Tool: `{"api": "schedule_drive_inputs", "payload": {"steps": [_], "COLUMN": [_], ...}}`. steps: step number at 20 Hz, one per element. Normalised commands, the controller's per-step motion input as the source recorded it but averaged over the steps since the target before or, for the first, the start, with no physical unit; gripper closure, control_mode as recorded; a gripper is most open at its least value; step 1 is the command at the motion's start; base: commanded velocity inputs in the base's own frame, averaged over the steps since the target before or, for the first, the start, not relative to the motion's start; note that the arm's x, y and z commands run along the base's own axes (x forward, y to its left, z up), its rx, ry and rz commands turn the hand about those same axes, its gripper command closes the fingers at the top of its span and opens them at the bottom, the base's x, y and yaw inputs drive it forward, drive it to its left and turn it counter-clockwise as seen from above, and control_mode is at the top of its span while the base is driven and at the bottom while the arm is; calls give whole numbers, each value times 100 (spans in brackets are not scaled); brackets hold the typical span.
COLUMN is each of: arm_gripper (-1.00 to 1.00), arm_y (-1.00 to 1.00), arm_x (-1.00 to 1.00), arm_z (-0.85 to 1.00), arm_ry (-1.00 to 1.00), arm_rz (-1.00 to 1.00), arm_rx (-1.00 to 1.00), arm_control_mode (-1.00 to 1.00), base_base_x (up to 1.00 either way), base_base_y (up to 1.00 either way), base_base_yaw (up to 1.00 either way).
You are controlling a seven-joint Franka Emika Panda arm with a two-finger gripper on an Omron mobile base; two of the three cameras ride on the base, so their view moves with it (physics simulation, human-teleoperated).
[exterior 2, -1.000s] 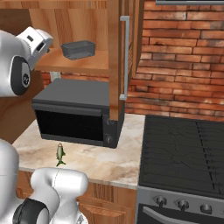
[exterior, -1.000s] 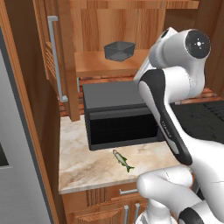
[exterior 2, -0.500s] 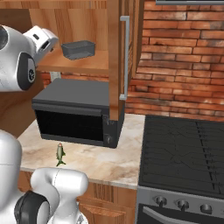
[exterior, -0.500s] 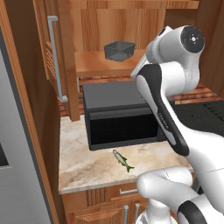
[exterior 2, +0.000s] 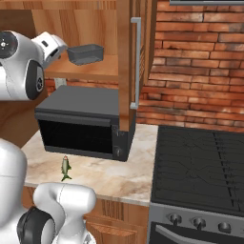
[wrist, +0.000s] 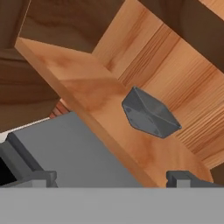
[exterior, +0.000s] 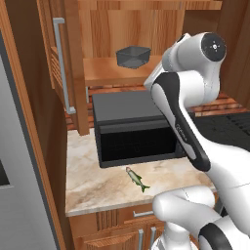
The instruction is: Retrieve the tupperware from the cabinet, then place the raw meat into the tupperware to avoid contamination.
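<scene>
Left cabinet door [exterior: 63,63]: swung open at the left, long silver bar handle [exterior: 62,63] facing into the room.
Cabinet [exterior: 146,29]: reddish-brown wall unit, both doors open, wooden shelf [exterior: 105,73] inside above the microwave.
Tupperware [exterior: 133,56]: dark grey see-through tub, upright on the shelf, toward its right part in the left base view, not touched by anything.
Raw meat [exterior: 137,179]: small silvery-green fish lying flat on the marble table [exterior: 93,188], just in front of the microwave, near the table's front edge.
Microwave [exterior: 132,127]: black box on the table under the shelf, door shut.
Hand [wrist: 109,177]: fingers spread wide and empty; in the hand view the two dark fingertips [wrist: 183,178] sit low, with the tupperware ahead and between them, apart from both.
Arm: raised in front of the cabinet, wrist level with the shelf, just left of the tub in the right base view.
Right cabinet door [exterior 2: 136,62]: open, edge-on, its silver handle vertical.
Stove [exterior 2: 200,167]: black cooktop at the right of the table, below the brick wall [exterior 2: 200,62].
</scene>
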Motion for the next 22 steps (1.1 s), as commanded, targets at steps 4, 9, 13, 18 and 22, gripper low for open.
{"api": "schedule_drive_inputs", "payload": {"steps": [4, 9, 13, 18, 22], "arm_gripper": [-100, -100, -100, -100, -100], "arm_y": [1, 2, 4, 5, 1], "arm_x": [11, 13, 16, 20, 21], "arm_z": [0, 0, 0, 0, 0], "arm_ry": [0, 0, 0, 0, 1], "arm_rz": [0, 0, 0, -2, -3], "arm_rx": [4, 3, 2, 0, 0], "arm_control_mode": [-100, -100, -100, -100, -100], "base_base_x": [0, 0, 0, 0, 0], "base_base_y": [0, 0, 0, 0, 0], "base_base_yaw": [0, 0, 0, 0, 0]}}
